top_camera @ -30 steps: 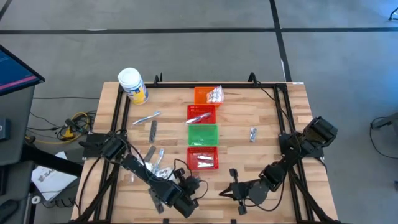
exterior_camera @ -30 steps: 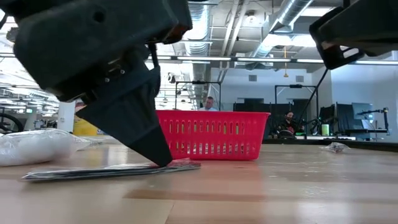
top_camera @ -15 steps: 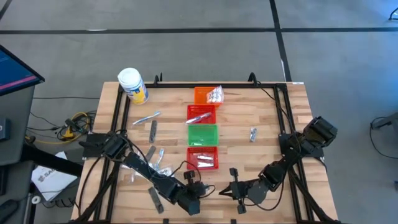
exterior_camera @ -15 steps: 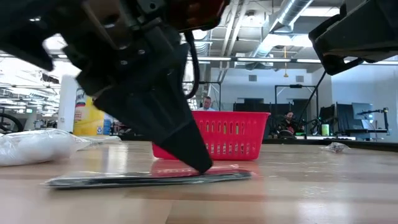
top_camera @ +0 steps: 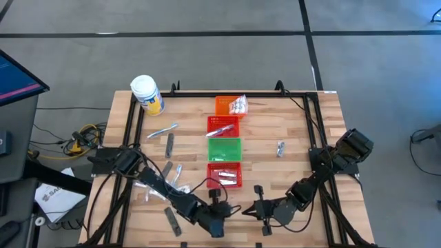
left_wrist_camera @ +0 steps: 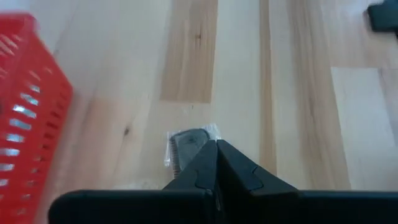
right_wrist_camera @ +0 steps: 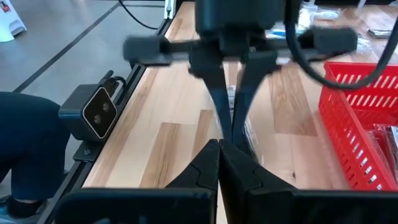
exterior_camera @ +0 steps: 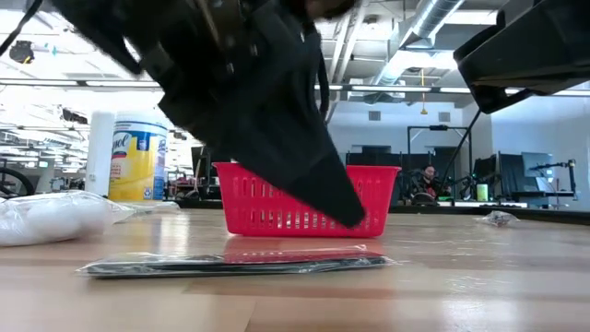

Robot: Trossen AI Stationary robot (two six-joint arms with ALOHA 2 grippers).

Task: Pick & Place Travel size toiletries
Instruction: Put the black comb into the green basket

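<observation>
A dark flat strip in clear wrap (exterior_camera: 235, 266) lies flat on the wood near the table's front edge, in front of the near red basket (exterior_camera: 295, 198). My left gripper (exterior_camera: 352, 219) is shut and slants down toward the table's right. Its tips stand just above the strip's right end (left_wrist_camera: 188, 142), with a gap showing in the low view. Facing it from the right, my right gripper (right_wrist_camera: 219, 148) is shut and holds nothing. In the high view the two grippers (top_camera: 231, 210) (top_camera: 250, 211) nearly meet.
Orange (top_camera: 229, 105), red (top_camera: 224, 126), green (top_camera: 225, 149) and red (top_camera: 224, 174) baskets run down the table's middle. A white jar (top_camera: 147, 94) stands far left. Sachets (top_camera: 176, 184), a toothbrush (top_camera: 162, 129), dark strips (top_camera: 169, 142) and a silvery tube (top_camera: 280, 147) lie scattered.
My left gripper, staying shut, has swept toward the table's right edge and rolled about its own line, its tips on the strip at first and now raised off it. The strip has slid along the table toward the right, staying flat.
</observation>
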